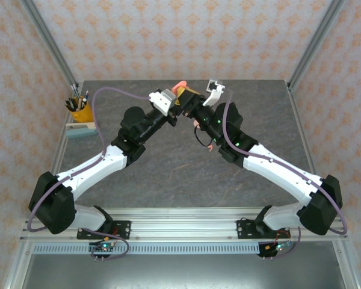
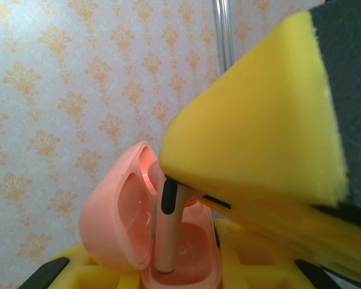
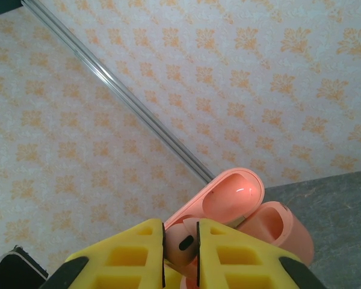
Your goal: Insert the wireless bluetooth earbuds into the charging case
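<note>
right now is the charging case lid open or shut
Open. The lid stands swung back from the charging case, hollow interior showing.

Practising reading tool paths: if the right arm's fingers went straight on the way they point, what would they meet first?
Most likely the open charging case gripped by the left fingers: the earbud pinched in the right fingers reaches into it. Exact depth is unclear.
</note>
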Action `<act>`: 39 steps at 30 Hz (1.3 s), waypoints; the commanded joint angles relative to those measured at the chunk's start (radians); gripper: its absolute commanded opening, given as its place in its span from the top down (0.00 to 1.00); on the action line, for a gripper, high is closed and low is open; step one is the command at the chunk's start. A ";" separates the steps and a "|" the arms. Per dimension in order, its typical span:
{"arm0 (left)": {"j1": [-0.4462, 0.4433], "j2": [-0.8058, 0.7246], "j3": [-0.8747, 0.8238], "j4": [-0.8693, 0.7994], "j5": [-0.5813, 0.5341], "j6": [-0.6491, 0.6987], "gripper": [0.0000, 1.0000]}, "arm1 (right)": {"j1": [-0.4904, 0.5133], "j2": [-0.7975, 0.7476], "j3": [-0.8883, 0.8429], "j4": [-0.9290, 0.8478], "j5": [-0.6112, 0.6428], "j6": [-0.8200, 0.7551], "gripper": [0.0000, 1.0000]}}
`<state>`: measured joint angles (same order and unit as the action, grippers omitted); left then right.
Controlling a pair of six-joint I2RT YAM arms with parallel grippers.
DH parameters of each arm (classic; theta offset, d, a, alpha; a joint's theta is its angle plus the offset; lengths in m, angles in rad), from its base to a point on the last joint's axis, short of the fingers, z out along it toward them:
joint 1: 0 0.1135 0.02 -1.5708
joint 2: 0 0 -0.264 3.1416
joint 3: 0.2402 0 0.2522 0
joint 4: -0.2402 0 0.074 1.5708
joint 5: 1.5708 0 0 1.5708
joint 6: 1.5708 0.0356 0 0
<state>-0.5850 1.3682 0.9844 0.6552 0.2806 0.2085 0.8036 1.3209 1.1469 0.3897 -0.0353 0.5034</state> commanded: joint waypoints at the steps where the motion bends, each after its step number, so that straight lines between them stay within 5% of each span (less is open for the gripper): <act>1: -0.018 -0.013 0.033 0.073 0.020 -0.006 1.00 | 0.034 0.013 -0.026 -0.093 -0.037 -0.018 0.83; 22: -0.018 -0.023 0.037 0.063 0.013 0.002 1.00 | 0.034 0.081 0.068 -0.318 -0.038 -0.071 0.82; 39: -0.018 -0.032 0.030 0.060 0.014 -0.008 1.00 | 0.025 0.065 0.072 -0.381 0.069 -0.033 0.61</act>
<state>-0.5877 1.3682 0.9844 0.5442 0.2581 0.2111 0.8223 1.3594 1.2282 0.1715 0.0235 0.4404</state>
